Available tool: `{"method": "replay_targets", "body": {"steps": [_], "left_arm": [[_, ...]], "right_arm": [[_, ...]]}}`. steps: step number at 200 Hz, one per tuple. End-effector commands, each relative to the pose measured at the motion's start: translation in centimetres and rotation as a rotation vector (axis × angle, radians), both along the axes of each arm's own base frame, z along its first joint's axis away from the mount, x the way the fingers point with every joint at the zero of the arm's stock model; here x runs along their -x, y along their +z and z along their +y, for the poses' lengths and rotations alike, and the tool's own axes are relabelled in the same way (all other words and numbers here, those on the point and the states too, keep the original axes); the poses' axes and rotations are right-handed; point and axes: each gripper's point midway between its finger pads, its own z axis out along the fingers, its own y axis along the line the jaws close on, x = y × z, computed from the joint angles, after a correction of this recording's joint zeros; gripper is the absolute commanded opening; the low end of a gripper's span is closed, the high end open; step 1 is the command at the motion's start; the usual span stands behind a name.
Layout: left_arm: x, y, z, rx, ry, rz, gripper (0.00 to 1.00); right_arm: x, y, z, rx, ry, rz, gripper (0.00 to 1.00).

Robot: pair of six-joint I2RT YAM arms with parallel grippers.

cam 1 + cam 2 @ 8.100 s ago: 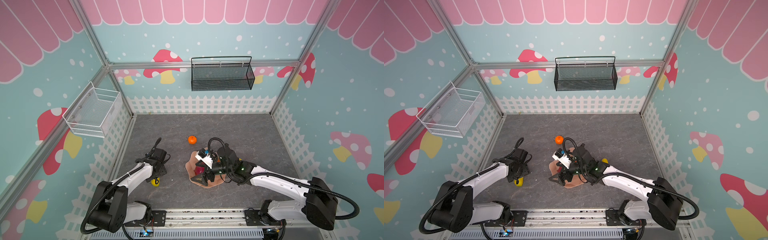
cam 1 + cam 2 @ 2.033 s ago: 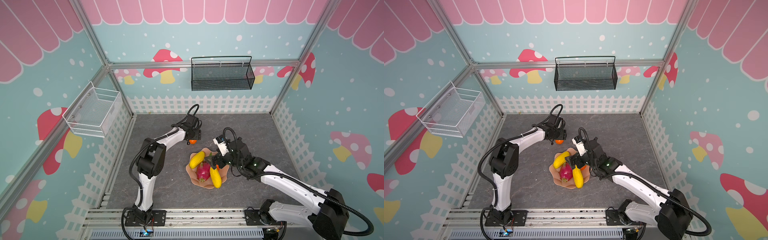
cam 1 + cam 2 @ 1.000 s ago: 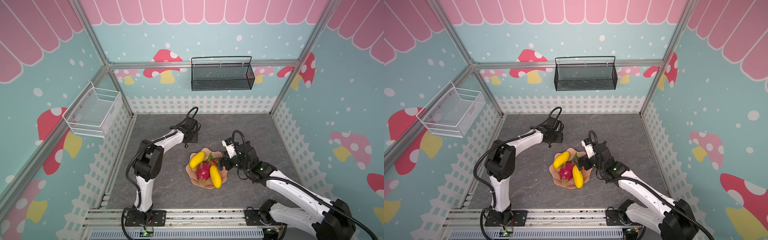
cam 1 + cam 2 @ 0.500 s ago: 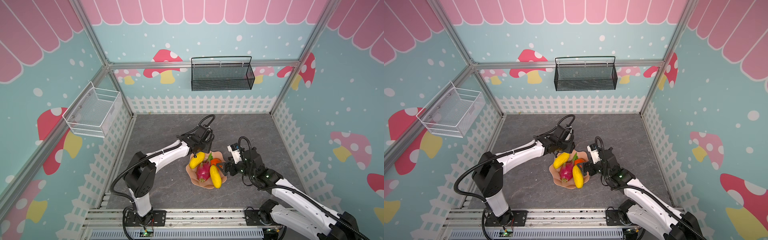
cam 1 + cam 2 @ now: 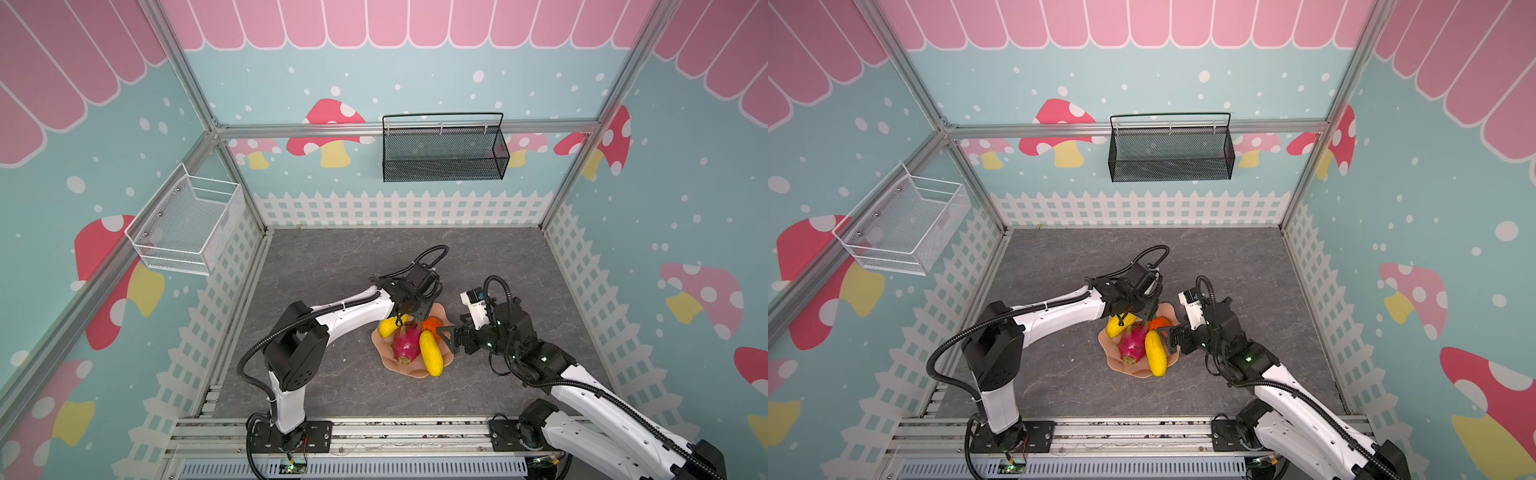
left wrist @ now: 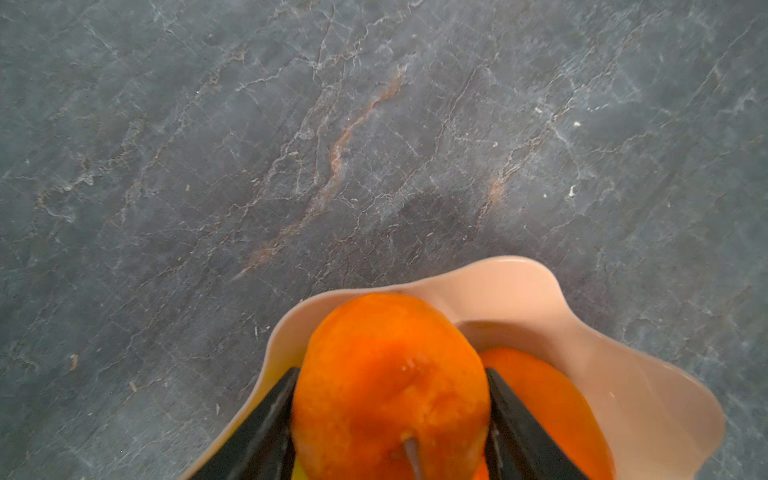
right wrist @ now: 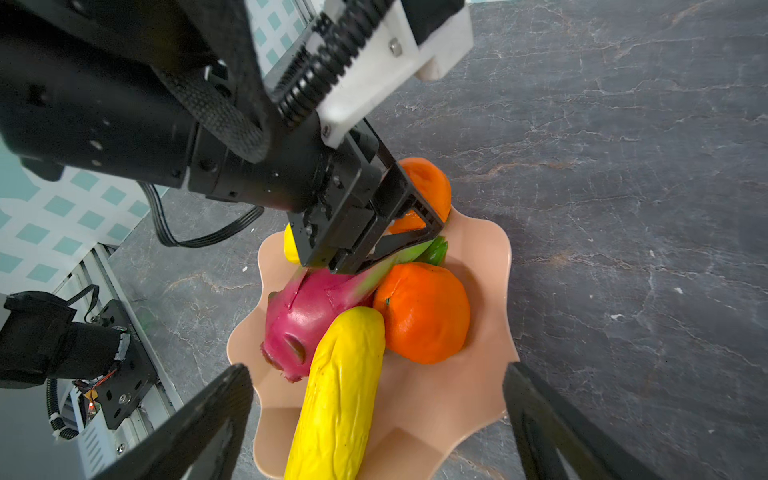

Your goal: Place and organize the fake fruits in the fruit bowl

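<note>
The last orange (image 6: pixel 386 332) hangs over the far rim of the fruit bowl (image 6: pixel 519 286), pinched between the jaws of the left gripper (image 6: pixel 390 376). Below it lie a second orange (image 7: pixel 422 316), the dragon fruit (image 7: pixel 307 307) and two yellow fruits, one (image 7: pixel 340 395) overhanging the front rim. The bowl sits just front of the desk's (image 5: pixel 332 270) centre. The right gripper (image 5: pixel 450 338) hovers spread wide and empty at the bowl's right side. Released this close to the low wavy edge, the orange may roll out or jolt the overhanging fruit loose.
</note>
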Motion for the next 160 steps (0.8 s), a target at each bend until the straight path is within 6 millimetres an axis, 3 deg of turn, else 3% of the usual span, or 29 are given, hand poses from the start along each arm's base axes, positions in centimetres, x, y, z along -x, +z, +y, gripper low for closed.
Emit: {"method": "replay_targets", "body": {"steps": [1, 80, 133, 160], "left_arm": [[-0.1, 0.2, -0.1, -0.031, -0.01, -0.013, 0.66], [0.3, 1.1, -0.6, -0.002, -0.037, -0.009, 0.81], [0.5, 3.1, -0.6, 0.031, -0.044, -0.034, 0.9], [1.0, 5.6, -0.5, 0.087, -0.051, -0.063, 0.92]], "right_arm": [[0.1, -0.3, -0.3, 0.007, -0.012, 0.007, 0.98], [-0.2, -0.2, -0.2, 0.014, -0.013, 0.005, 0.98], [-0.4, 0.0, -0.1, 0.015, -0.01, 0.002, 0.98], [-1.0, 0.3, -0.3, 0.019, -0.031, -0.003, 0.98]]}}
